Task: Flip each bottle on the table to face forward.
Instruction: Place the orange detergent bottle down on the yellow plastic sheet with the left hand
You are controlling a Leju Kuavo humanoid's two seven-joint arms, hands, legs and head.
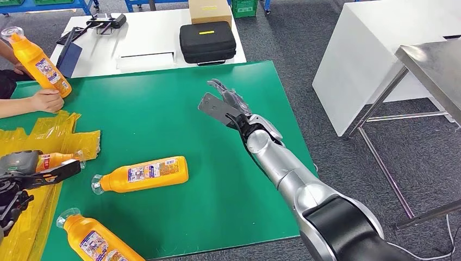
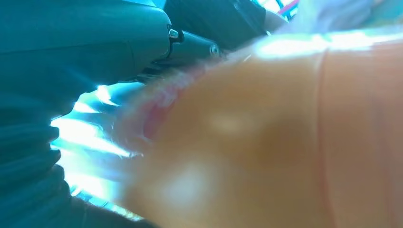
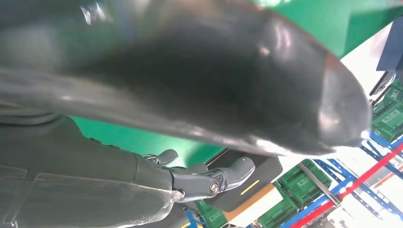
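Reaching out over the green counter [image 1: 163,109], the right hand [image 1: 225,103] hangs spread and empty; the left hand [image 1: 24,168] grips an orange bottle [image 1: 54,160] at the left edge.

A: Surface? Green table [image 1: 163,109].
B: On it: one orange bottle [image 1: 142,175] lying on its side mid-table, another bottle [image 1: 98,242] at the near edge, also lying down.
A: Left side?
B: Crumpled yellow plastic bags [image 1: 60,133].
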